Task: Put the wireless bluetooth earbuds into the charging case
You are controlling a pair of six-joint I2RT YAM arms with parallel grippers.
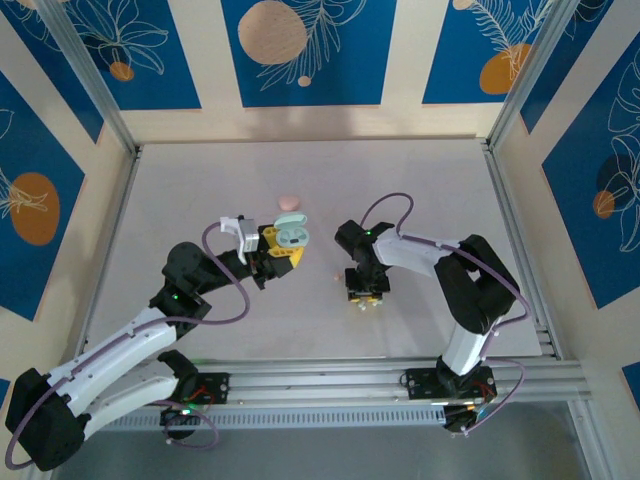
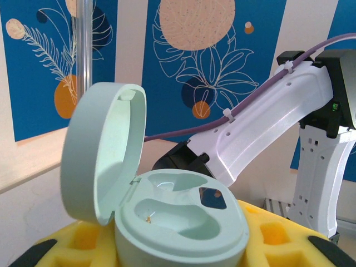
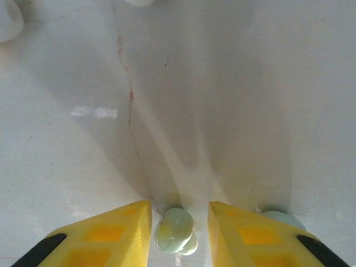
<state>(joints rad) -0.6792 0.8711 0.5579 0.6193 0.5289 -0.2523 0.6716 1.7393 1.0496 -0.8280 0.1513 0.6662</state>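
— Now, the right gripper (image 3: 179,210), jaws narrowly spread, straddles a tiny pale-mint plastic earbud (image 3: 174,229) lying on the white table (image 3: 250,111). Risk?
— If I close off-centre, it squirts away. The left gripper (image 1: 283,247) pinches the open mint clamshell charging case (image 2: 181,222); any tilt spoils insertion.

Robotics laboratory test cell. A pale, flat surface (image 1: 300,180) is enclosed on the left, right and far sides by wall panels (image 1: 300,50) printed with blue and cream leaf designs, set between aluminium posts (image 1: 90,75). Two black-and-white robot arms, left arm (image 1: 120,345) and right arm (image 1: 470,290), are bolted to a slotted metal rail (image 1: 330,380) along the near edge. Purple cables (image 1: 225,300) loop along both arms.
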